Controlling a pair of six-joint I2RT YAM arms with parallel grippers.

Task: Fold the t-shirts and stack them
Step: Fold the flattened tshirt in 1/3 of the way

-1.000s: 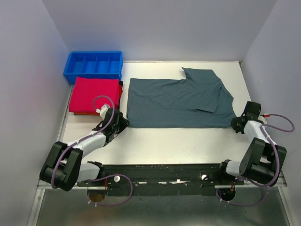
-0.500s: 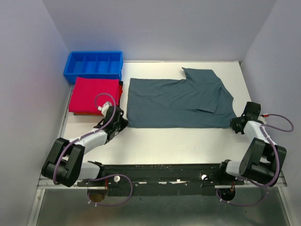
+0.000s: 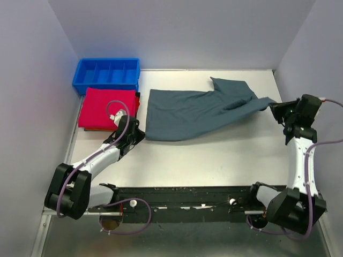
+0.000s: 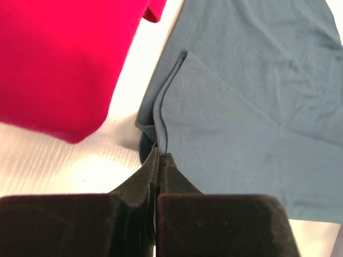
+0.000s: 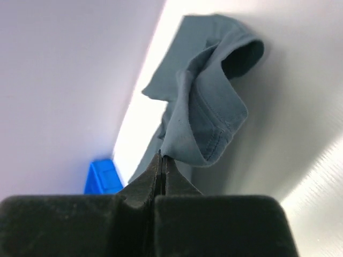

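Fingers (image 4: 134, 187) of the left gripper (image 3: 138, 134) pinch the grey t-shirt (image 3: 193, 113) at its near-left corner, low on the table (image 3: 214, 160); the right gripper (image 3: 275, 106) clamps the opposite corner, raised. We judge that both corners should travel together, hem taut. Beside it lies the folded red t-shirt (image 3: 104, 107); how much cloth each pinch holds is hidden.

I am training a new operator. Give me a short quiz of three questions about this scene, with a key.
1. True or false: the red t-shirt lies outside the blue tray.
2. The right claw is shut on: A the blue tray; B the grey-blue t-shirt; C nothing.
3. Fill in: the left claw pinches the grey-blue t-shirt's corner nearest the ___ t-shirt.
Key: 1 true; 2 B; 3 red.
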